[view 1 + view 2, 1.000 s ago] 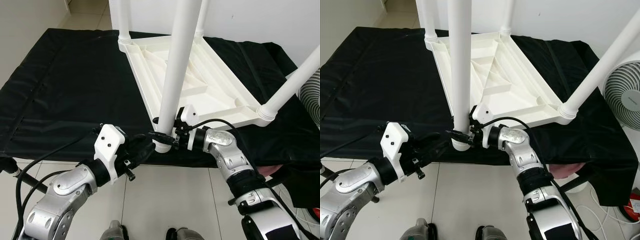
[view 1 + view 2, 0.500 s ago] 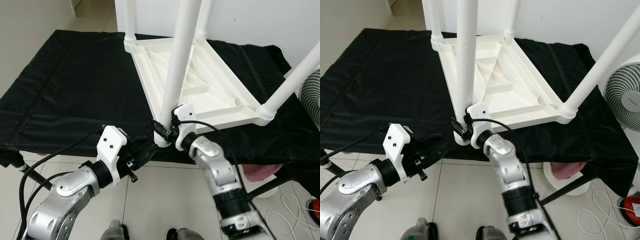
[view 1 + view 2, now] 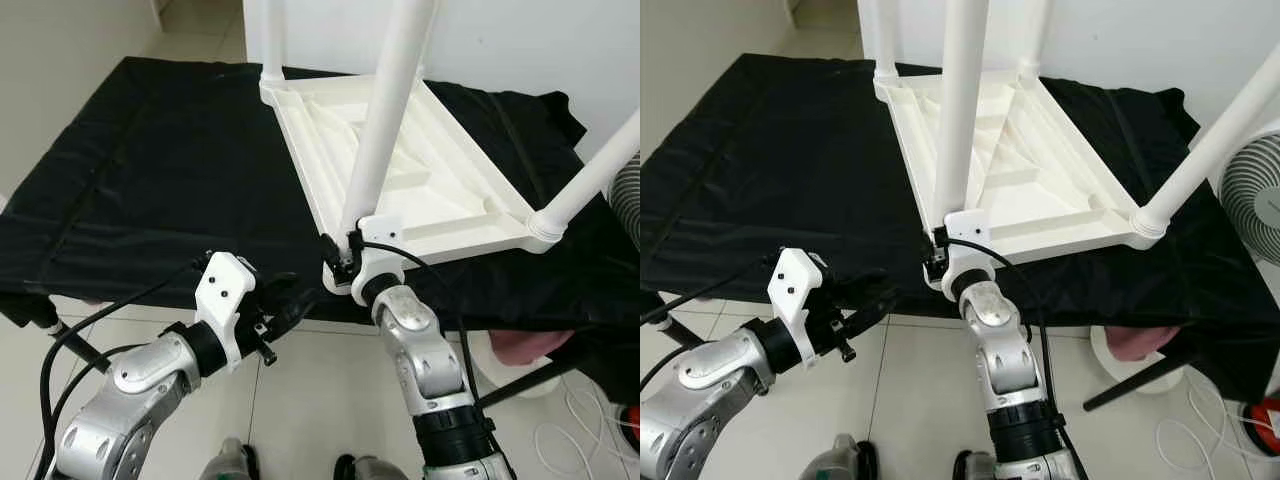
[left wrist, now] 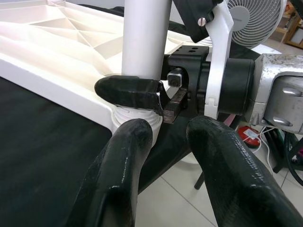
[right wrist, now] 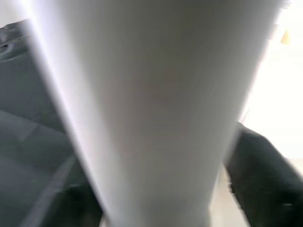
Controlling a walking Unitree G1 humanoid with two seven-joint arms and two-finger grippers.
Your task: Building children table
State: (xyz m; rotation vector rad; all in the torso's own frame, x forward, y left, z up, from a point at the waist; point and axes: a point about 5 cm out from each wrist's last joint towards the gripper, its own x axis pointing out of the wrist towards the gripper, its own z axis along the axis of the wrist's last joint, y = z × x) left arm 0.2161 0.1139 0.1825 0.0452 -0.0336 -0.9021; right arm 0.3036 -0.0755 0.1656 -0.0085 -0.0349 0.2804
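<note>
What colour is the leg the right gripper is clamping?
White: the leg is plain white, clearest in the left eye view.

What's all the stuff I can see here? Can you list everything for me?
Table top: one, white, upside down on the black cloth.
Table legs: four, white, standing up from the corners; nearest leg held low down.
Cloth: one, black, spread under the table top.
Fan: one, white, on the robot's right.
Pink item: one, under the cloth's edge; I cannot tell what it is.
Floor: pale tiles, below.
Right tool: black fingers shut on the nearest leg's base.
Left tool: black fingers open, just short of that leg.
</note>
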